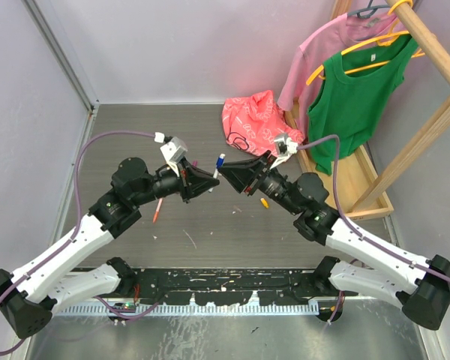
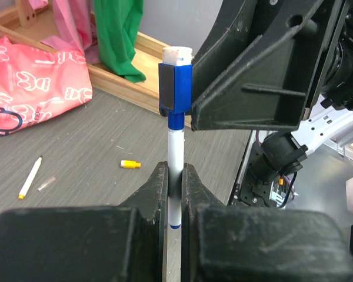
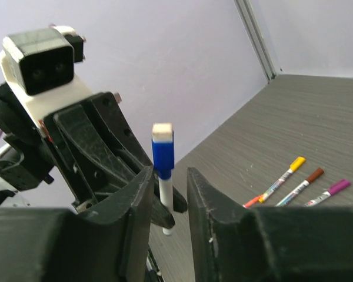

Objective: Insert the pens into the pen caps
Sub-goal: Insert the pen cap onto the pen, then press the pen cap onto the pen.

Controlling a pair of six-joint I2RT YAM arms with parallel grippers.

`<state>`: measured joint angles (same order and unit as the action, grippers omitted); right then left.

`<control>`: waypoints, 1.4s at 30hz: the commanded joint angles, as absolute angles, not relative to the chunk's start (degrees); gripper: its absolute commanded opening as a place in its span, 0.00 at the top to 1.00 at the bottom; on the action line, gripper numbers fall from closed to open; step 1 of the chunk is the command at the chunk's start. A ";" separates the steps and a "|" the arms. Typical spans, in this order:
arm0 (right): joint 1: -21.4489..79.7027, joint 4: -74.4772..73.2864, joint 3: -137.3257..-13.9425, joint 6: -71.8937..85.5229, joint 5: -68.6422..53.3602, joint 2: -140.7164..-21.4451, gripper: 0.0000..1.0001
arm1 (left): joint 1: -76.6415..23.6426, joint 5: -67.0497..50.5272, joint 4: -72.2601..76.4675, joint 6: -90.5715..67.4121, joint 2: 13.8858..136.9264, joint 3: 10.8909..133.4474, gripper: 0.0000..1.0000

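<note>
A thin white pen (image 2: 175, 147) stands upright with my left gripper (image 2: 175, 171) shut on its lower barrel. A blue pen cap (image 2: 175, 88) with a white end sits on the pen's top. In the top view the capped pen (image 1: 220, 166) is held above mid-table between the two grippers. My right gripper (image 3: 167, 176) stands open, its fingertips level with the blue cap (image 3: 163, 154). One right finger (image 2: 253, 76) is close beside the cap.
Three capped pens, yellow (image 3: 282, 181), brown (image 3: 303, 185) and purple (image 3: 330, 191), lie on the table. A loose yellow cap (image 2: 130, 164) and a yellow-tipped pen (image 2: 30, 178) lie nearby. A pink bag (image 1: 255, 116) and a wooden clothes rack (image 1: 427, 90) stand at the back right.
</note>
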<state>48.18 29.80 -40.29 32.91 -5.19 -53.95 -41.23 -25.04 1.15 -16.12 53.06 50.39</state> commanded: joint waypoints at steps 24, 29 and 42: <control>48.43 15.09 -58.93 26.87 -1.90 -57.86 0.45 | -40.94 -25.97 6.77 -16.70 51.94 52.04 1.00; 48.47 16.30 -58.40 27.37 -4.25 -58.15 0.49 | -40.94 -26.28 6.72 -16.74 52.05 52.19 1.00; 48.43 15.64 -57.25 28.42 -5.41 -59.05 0.73 | -40.80 -26.15 6.59 -16.77 51.93 52.14 1.00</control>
<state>48.27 13.54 -56.16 28.03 -4.10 -59.18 -41.12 -25.34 3.14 -16.19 52.58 50.39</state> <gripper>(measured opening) 0.307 0.048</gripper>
